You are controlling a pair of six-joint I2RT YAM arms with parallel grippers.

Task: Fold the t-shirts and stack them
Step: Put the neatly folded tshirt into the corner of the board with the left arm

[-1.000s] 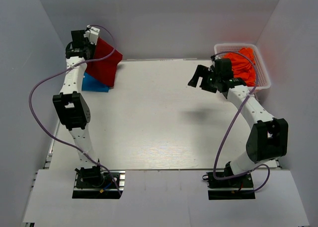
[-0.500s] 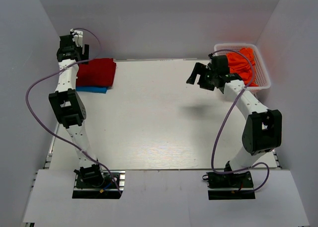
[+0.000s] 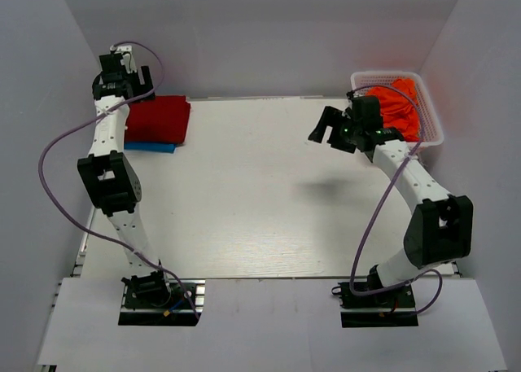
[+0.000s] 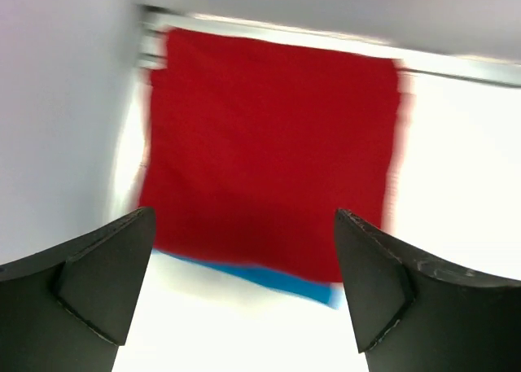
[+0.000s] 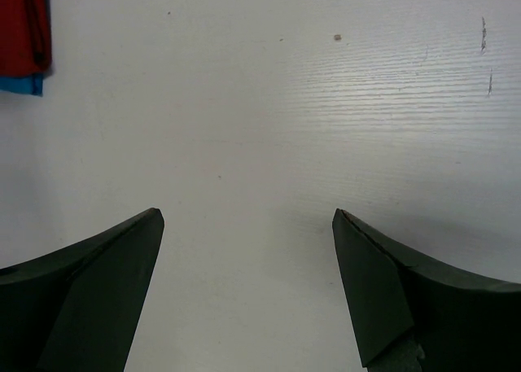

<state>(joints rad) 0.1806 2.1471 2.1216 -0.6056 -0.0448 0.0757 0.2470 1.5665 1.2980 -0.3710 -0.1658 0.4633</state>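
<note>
dark red t-shirt point(image 3: 160, 118) stacked folded on blue t-shirt point(image 3: 151, 146); orange t-shirts point(image 3: 395, 102) not yet folded, in basket point(image 3: 387, 73); left gripper point(image 4: 244, 217), right gripper point(image 5: 247, 216) held spread, empty.

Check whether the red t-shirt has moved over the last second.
Yes. The red t-shirt dropped from its lifted tilt and now lies flat on the blue t-shirt.

White wood-grain table point(image 3: 260, 193) w/ grey walls point(image 3: 269, 38) on 3 sides.
</note>
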